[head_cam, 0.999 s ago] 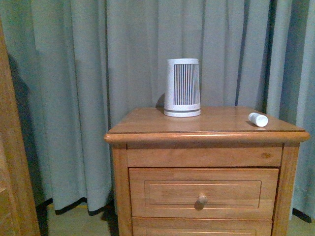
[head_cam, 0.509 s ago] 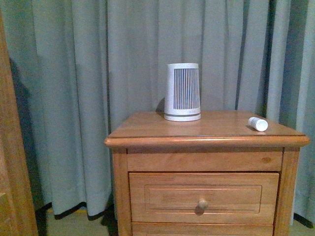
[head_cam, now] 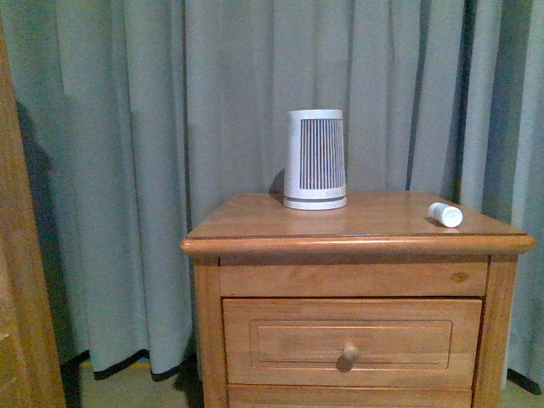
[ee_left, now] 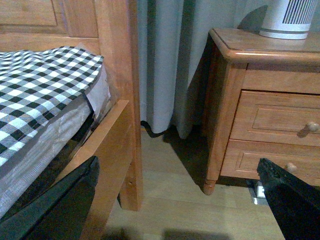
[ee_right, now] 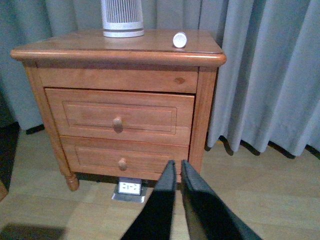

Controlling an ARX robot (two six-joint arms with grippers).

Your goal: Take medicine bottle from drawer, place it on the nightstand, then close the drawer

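The tiny white medicine bottle (head_cam: 445, 214) lies on its side at the right end of the nightstand (head_cam: 255, 223) top; the right wrist view shows the medicine bottle (ee_right: 179, 39) end-on. The upper drawer (head_cam: 352, 342) with its round knob sits almost flush in the cabinet, and the drawer (ee_right: 119, 116) looks pushed in from the right wrist too. Neither arm shows in the front view. My right gripper (ee_right: 176, 164) hangs low in front of the nightstand (ee_right: 210, 100), shut and empty. My left gripper (ee_left: 180, 172) is open near the floor, between bed and nightstand (ee_left: 225, 100).
A white-and-grey ribbed device (head_cam: 315, 159) stands at the back of the top. Grey curtains (head_cam: 127, 170) hang behind. The wooden bed frame post (ee_left: 117, 75) and checked mattress (ee_left: 40, 85) lie to the left. A floor socket plate (ee_right: 130, 188) sits under the lower drawer (ee_right: 122, 159).
The front view has shifted: nightstand, device and bottle sit slightly lower in the picture than a second ago. Over the last half second almost nothing has moved.
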